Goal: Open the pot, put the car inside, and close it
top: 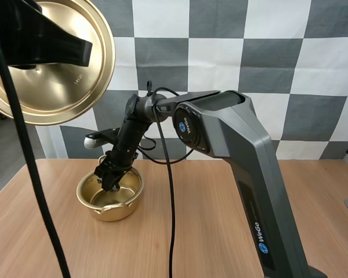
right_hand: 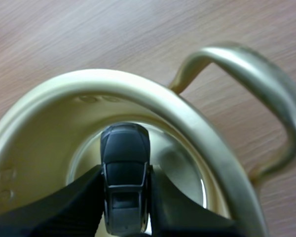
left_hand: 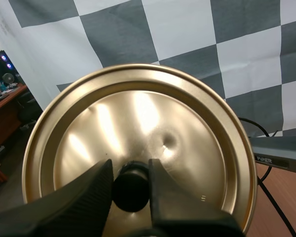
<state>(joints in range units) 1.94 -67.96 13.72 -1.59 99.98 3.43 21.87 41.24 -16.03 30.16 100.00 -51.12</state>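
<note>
Now my right gripper (right_hand: 126, 177) pinches the dark car (right_hand: 125, 148) inside the pot (right_hand: 138, 91), its handle (right_hand: 266, 98) just beside; my left gripper (left_hand: 129, 173) clamps the lid (left_hand: 138, 118) by its knob (left_hand: 130, 192), high over the table (top: 220, 220).

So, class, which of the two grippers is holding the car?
The right gripper: its fingers pinch the black car inside the pot; the left gripper grips the lid by its knob.
</note>
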